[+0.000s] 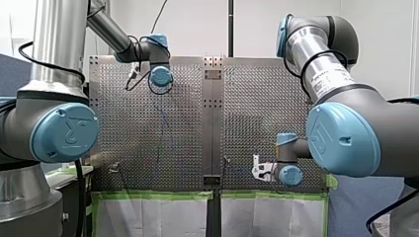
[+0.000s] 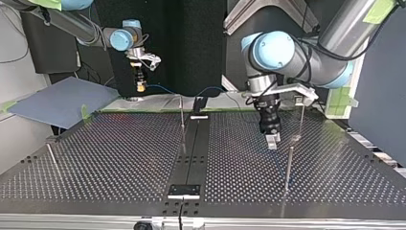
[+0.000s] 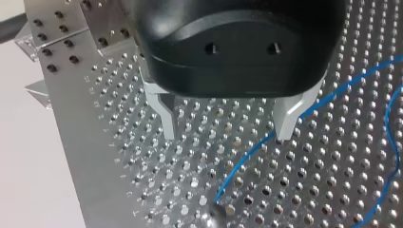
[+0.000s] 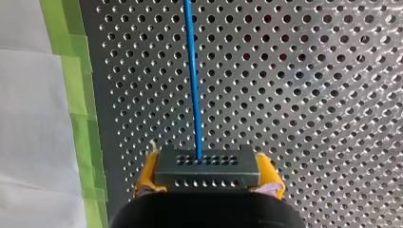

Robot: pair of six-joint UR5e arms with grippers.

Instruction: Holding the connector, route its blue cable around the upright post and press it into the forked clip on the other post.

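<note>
Closest to the lens, right wrist view: my right hand (image 4: 208,176), yellow pads clamped tight on both sides of a dark grey rectangular connector block w/ rows of small holes (image 4: 207,165). A thin blue cable (image 4: 192,80) leaves the connector's face & runs straight ahead over the perforated metal table (image 4: 309,95), not far from the green tape strip (image 4: 71,95) at the table's edge. Top view puts this hand up off the table, at that view's left, by the far edge.

My left hand (image 3: 225,130), black body w/ bare metal fingers, is spread wide & holds nothing; it hangs low over the table. In the left wrist view the blue cable passes just beside one finger & ends at a small shiny bit on the table, too blurred to name. In the top view a slim upright metal post (image 2: 288,165) stands just beside the left hand, w/ another (image 2: 182,120) near the table's middle. Which post has the fork I can't tell, too small.

Routing looks not yet begun. Risks, as I judge them:
- Cable snags on the left hand's finger when pulled taut, b/c it lies so close; the jerk could twist the connector or slip it out of the pads.
- Too much slack: cable rides over the post top instead of wrapping.
- Too much tension: thin post bends, or cable pops out of the fork.
- Fork prob. narrow; slight misalignment & the cable gets pressed beside the slot, not in it.
- Arms working close by the post could bump.
</note>
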